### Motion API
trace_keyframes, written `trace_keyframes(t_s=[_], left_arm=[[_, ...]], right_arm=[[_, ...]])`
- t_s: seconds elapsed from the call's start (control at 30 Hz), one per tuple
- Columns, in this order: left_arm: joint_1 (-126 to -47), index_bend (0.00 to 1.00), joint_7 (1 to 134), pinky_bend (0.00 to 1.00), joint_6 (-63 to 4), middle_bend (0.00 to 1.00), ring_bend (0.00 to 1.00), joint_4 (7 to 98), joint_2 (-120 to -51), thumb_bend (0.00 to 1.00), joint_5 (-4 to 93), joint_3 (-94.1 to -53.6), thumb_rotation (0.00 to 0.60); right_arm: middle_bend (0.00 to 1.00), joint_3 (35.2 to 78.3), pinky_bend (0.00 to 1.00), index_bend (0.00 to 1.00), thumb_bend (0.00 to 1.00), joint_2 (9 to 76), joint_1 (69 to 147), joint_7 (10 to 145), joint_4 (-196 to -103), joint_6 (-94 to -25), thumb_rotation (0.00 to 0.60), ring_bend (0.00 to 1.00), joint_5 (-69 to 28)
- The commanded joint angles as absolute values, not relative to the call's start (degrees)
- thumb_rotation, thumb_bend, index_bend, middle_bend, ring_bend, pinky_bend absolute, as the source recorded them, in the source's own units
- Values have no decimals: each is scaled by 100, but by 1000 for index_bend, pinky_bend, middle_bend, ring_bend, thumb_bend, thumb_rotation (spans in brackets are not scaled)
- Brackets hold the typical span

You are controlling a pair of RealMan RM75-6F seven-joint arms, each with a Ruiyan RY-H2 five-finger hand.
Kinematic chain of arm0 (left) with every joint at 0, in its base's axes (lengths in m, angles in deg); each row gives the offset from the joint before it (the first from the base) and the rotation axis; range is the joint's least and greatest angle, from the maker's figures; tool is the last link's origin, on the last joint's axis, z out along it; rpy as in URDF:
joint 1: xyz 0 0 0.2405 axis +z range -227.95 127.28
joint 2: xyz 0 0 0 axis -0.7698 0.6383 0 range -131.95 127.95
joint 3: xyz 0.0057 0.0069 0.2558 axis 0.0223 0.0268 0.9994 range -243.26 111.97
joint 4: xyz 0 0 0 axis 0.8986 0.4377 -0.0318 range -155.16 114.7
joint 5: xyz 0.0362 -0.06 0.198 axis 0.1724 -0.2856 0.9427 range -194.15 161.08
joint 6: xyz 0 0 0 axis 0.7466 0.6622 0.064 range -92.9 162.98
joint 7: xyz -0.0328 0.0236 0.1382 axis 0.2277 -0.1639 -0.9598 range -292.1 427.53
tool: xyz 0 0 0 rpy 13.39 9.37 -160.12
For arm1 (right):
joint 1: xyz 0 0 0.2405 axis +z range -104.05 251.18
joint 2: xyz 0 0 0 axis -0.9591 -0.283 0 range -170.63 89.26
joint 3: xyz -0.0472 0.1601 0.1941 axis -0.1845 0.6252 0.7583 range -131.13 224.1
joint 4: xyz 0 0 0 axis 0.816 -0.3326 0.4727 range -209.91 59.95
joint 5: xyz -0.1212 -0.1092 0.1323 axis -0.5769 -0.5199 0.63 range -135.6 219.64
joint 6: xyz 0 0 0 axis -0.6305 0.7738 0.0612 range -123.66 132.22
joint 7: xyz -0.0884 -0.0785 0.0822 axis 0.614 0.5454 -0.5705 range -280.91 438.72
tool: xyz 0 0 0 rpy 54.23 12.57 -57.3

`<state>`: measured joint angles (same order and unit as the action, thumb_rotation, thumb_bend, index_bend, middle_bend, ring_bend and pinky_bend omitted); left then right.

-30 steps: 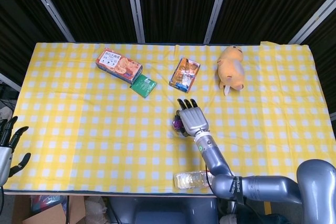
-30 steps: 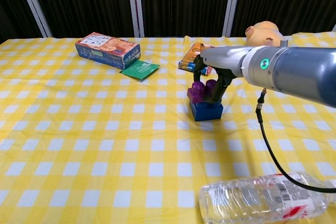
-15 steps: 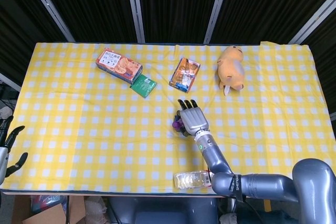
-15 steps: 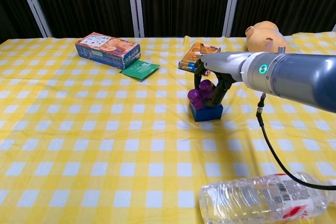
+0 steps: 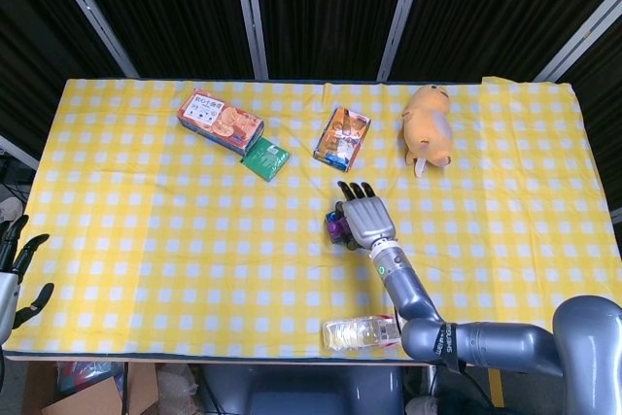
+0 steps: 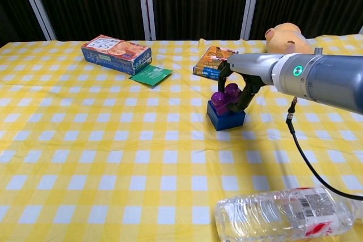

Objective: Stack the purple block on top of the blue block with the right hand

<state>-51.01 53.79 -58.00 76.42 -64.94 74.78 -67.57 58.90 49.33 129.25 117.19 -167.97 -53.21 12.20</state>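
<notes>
Right hand (image 6: 241, 86) curled over and gripped the small purple studded plastic block (image 6: 224, 98), which sat tilted atop the blue plastic block (image 6: 226, 118) directly beneath its fingers.

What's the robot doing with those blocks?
It's stacking toy blocks. The right robot hand holds the purple block on top of the blue block, in the middle of the yellow checked table. The purple block looks tilted, so it may not be fully seated. The left robot hand hangs by the table's edge holding nothing. A plastic bottle lies near the front, with snack boxes and a plush toy at the back.
</notes>
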Motion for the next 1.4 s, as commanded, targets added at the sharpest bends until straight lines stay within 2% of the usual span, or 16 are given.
trace_keyframes(t_s=[0.03, 1.17, 1.3, 1.4], left_arm=[[-5099, 195, 5364, 50, -5810, 0, 0, 7647, -6497, 315, 7492, -6755, 600], [-5058, 195, 5225, 50, -5909, 0, 0, 7716, -6531, 316, 7679, -6712, 600], [-5063, 195, 5210, 50, -5897, 0, 0, 7725, -6537, 315, 7701, -6703, 600], [-5064, 195, 5193, 50, -5887, 0, 0, 7741, -6539, 315, 7692, -6704, 600]], right_arm=[[0, 5856, 0, 612, 556, 4905, 12872, 11612, -16791, -5290, 600, 0, 1147], [0, 5428, 0, 612, 558, 5301, 12362, 10347, -15736, -4622, 600, 0, -26], [0, 5433, 0, 611, 610, 5234, 12310, 10286, -15820, -4645, 600, 0, -143], [0, 5436, 0, 557, 654, 5116, 12274, 10220, -15952, -4610, 600, 0, -222]])
